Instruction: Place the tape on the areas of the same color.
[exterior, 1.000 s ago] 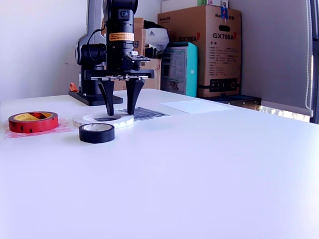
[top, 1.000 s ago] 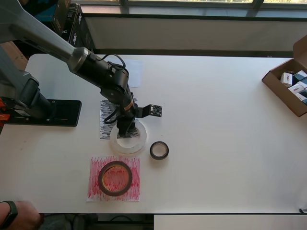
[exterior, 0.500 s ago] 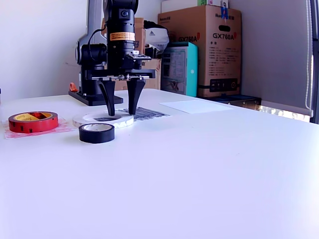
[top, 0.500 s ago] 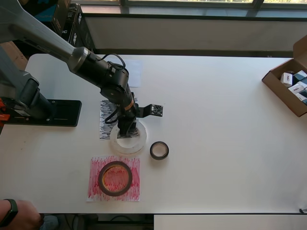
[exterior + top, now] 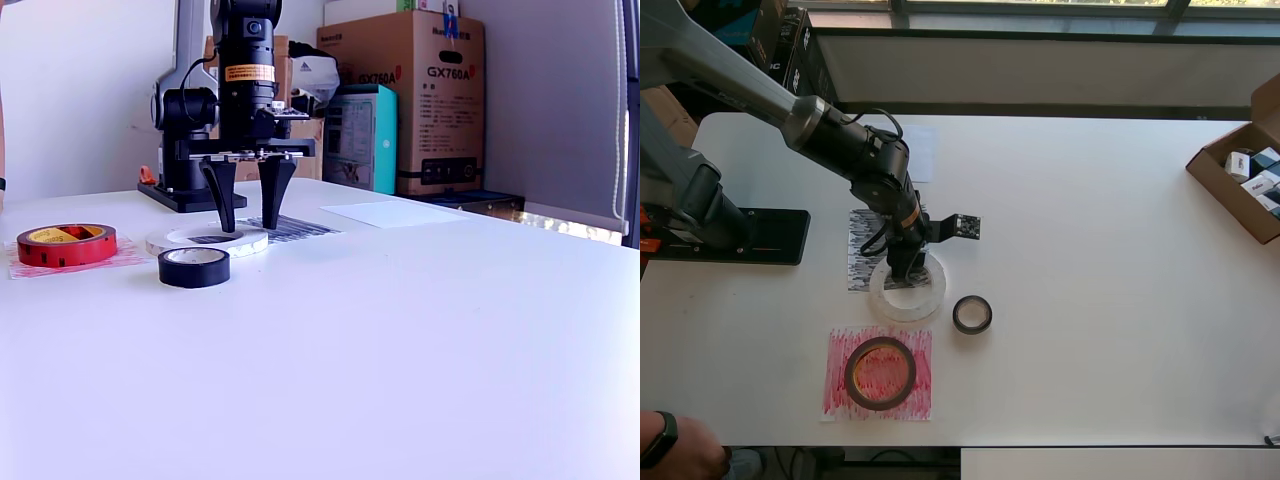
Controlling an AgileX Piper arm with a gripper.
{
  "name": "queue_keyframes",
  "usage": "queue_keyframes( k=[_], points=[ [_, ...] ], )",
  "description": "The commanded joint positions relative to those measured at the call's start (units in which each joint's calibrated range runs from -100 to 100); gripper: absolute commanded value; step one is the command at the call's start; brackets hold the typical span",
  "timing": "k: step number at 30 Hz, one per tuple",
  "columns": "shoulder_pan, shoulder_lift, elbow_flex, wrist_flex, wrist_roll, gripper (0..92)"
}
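While fingers (image 5: pixel 224 204) spread over white ring (image 5: pixel 907 289), small boxes in cardboard box (image 5: pixel 1225 187)

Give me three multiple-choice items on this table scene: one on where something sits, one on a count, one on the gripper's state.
1. Where does the reddish-brown roll lie?
A. On the red patch
B. In the cardboard box
C. On the plain white sheet

2. How many tape rolls are on the table?
A. Two
B. Three
C. Five

3. How is the gripper in the exterior view?
A. Shut on the black roll
B. Open, fingers spread at the white ring
C. Out of sight

Answers:
1. A: the overhead view shows the roll inside the red scribbled square.
2. B: the white ring, the black roll and the reddish-brown roll are the only ones seen.
3. B: a clear gap separates the two fingers, which point down at the white ring, partly over the black patch.
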Motion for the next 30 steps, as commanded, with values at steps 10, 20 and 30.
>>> queue_keyframes(
  k=[10,20,30],
  points=[
    [-0.5,3.0,-0.2,0.2,0.0,54.0],
    [-0.7,3.0,-0.3,-1.3,0.1,14.4],
    [-1.4,1.7,-0.9,-1.9,0.7,0.0]
  ],
)
